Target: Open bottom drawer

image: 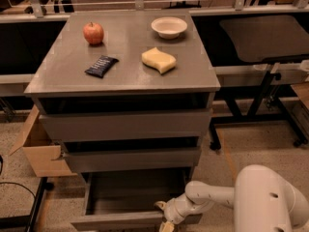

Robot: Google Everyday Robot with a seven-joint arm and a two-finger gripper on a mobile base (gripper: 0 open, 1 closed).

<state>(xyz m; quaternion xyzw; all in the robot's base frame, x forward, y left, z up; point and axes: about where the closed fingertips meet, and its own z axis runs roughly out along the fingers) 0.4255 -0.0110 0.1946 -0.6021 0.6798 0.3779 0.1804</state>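
Note:
The bottom drawer of the grey cabinet is pulled well out at the foot of the view, and its dark inside shows. Its narrow front runs along the lower edge. My gripper is at the right part of that front, at its top edge, on the end of the white arm that comes in from the lower right. The middle drawer and the top drawer are shut above it.
On the cabinet top lie a red apple, a white bowl, a yellow sponge and a dark snack bag. An open cardboard box stands at the left. A dark table with metal legs stands at the right.

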